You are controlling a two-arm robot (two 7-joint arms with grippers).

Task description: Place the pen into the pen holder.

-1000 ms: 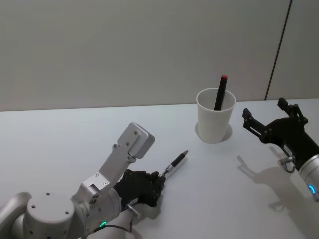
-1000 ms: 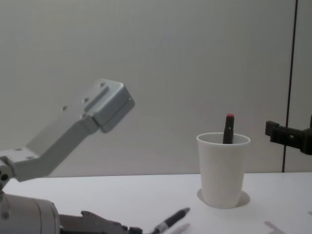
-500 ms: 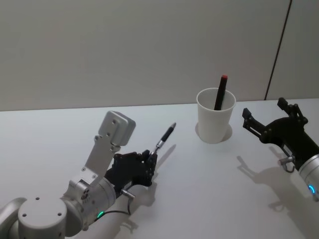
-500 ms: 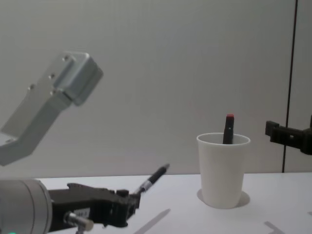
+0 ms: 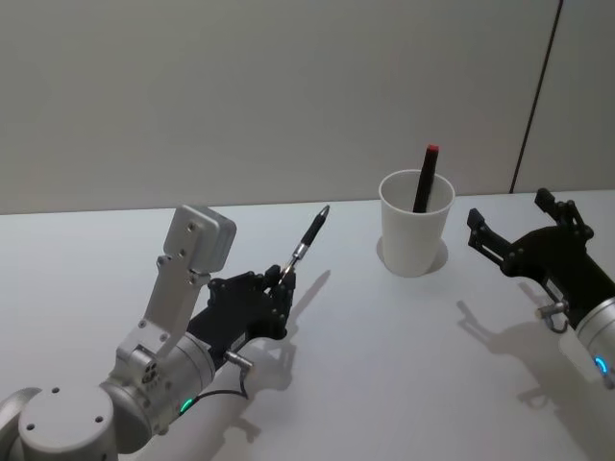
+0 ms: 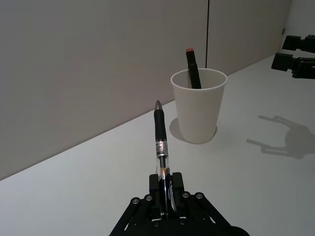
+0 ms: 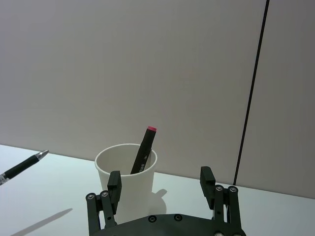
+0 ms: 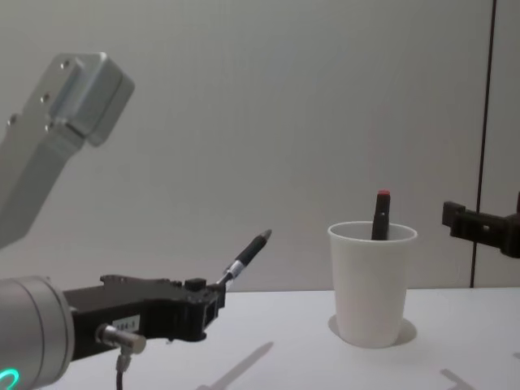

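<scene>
Raised off the table (image 5: 384, 336) since a second ago, the pen (image 5: 307, 238) is clamped by the left gripper (image 5: 282, 279) — tip up, tilted toward the paper cup (image 5: 415, 235), well apart from it. The right gripper (image 5: 509, 211) is parked wide open beside the cup.

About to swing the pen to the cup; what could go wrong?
The left gripper holds the pen by one end, tilted, so it may pivot or slip. A marker leans in the cup; the pen could strike it or the rim and tip the cup. The open right gripper hangs beside the cup, crowding the approach.
</scene>
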